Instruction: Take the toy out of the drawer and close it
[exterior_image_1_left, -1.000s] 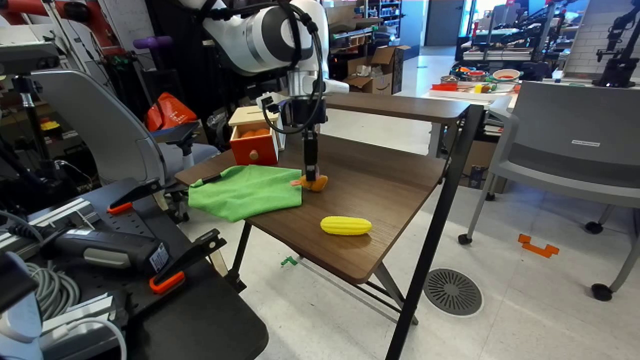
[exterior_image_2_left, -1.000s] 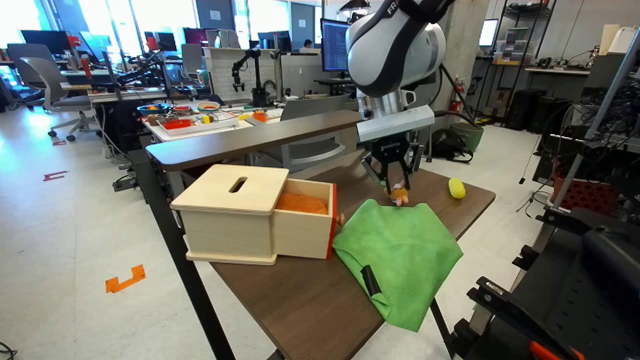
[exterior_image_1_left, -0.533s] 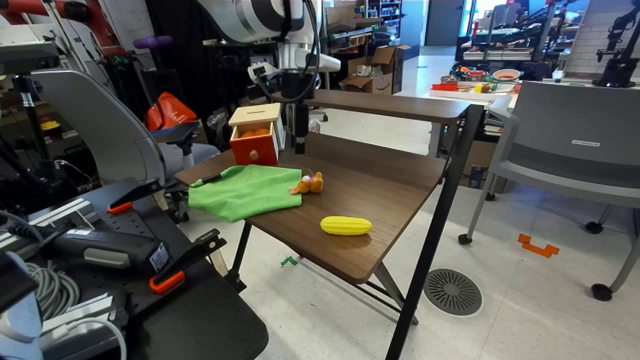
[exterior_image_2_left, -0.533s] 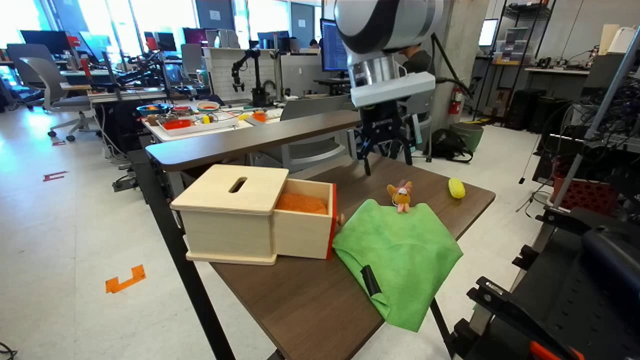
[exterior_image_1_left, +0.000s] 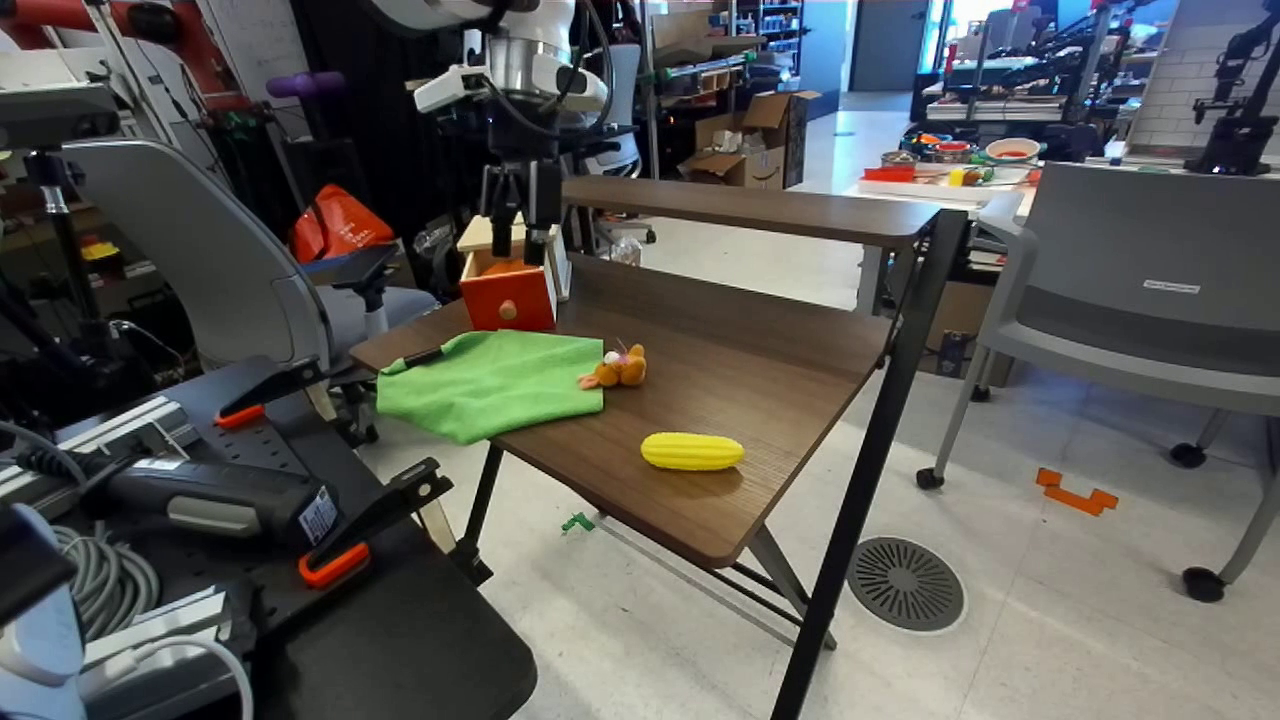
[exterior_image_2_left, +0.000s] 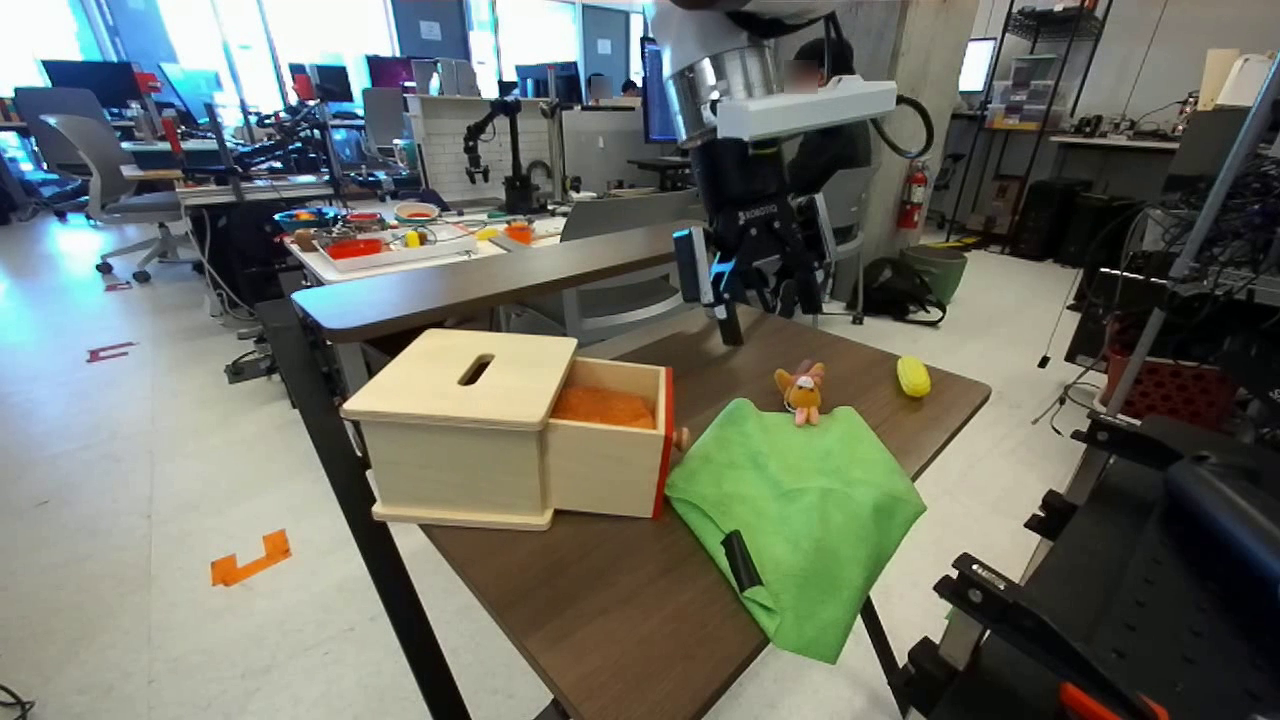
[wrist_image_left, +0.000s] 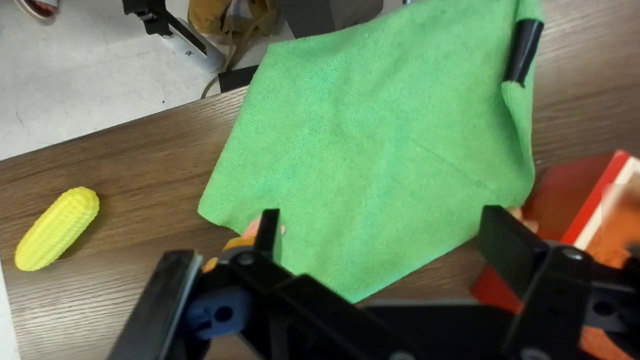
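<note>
Gripper (wrist_image_left: 382, 230) is hanging above the table (exterior_image_1_left: 740, 330), fingers (wrist_image_left: 510, 250) standing wide apart. Toy (exterior_image_1_left: 624, 368) is resting lower than them, at the edge of the green cloth (wrist_image_left: 380, 140); in the wrist view one finger is partly covering it, the opposite finger partly covering the drawer (exterior_image_2_left: 605, 480), standing open, orange material (exterior_image_2_left: 605, 407) showing inside.

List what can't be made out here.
Toy: wrist view, mostly behind the claw.
Drawer: wrist view, cut off by the right edge.
Orange stuff inside: both exterior views, depth hidden by the drawer.
Arm: both exterior views, cut off by the top edge.
</note>
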